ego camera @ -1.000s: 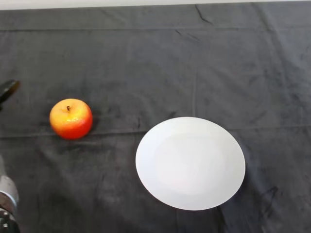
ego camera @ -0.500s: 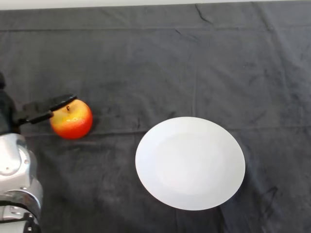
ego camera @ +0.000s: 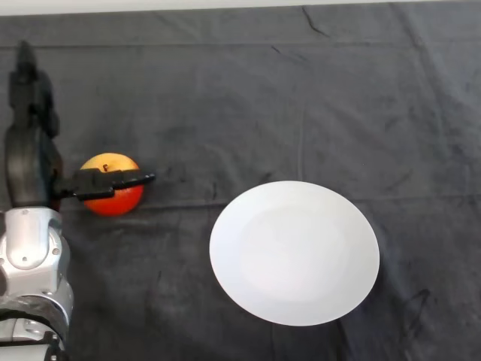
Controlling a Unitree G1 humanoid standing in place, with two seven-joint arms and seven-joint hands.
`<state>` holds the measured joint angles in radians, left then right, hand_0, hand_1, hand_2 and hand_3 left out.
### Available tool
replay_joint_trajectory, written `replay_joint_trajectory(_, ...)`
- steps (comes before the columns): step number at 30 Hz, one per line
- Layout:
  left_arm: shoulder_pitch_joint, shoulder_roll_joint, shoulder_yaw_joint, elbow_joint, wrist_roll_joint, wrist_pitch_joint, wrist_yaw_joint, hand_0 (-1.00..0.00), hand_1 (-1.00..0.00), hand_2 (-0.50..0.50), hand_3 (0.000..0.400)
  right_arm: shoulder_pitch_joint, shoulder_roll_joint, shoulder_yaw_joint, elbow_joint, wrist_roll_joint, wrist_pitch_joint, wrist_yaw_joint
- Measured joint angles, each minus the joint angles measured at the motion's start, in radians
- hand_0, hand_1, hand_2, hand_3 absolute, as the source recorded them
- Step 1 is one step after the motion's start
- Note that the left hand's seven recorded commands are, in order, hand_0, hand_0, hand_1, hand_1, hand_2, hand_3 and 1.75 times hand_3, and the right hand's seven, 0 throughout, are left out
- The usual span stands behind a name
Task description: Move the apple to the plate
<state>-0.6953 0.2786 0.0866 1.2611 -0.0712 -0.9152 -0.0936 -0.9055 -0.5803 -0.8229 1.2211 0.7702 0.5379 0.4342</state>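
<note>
A red and yellow apple [ego camera: 113, 198] sits on the dark cloth at the left. A white plate [ego camera: 294, 252] lies to its right, apart from it, and holds nothing. My left hand [ego camera: 31, 162] is just left of the apple. Its thumb [ego camera: 113, 180] stretches straight across the top of the apple, and its fingers [ego camera: 30, 83] point straight up the view, away from the apple. The hand is open and is not closed round the apple.
The silver-grey forearm [ego camera: 30, 263] rises from the lower left corner. The dark cloth [ego camera: 301, 98] covers the whole table, with creases near its far edge.
My left arm has come further into view from the lower left. The hand has moved up and right, and its thumb now lies across the apple. Apple and plate have not moved.
</note>
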Motion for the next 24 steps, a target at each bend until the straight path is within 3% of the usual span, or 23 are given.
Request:
replay_joint_trajectory(12, 0.013, 0.05, -0.077, 0.0, 0.133, 0.08, 0.092, 0.0, 0.0, 0.0, 0.0, 0.0, 0.0, 0.0, 0.0, 0.0, 0.0, 0.0)
replay_joint_trajectory(24, 0.025, 0.084, -0.121, 0.0, 0.218, 0.18, 0.177, 0.0, 0.0, 0.0, 0.0, 0.0, 0.0, 0.0, 0.0, 0.0, 0.0, 0.0)
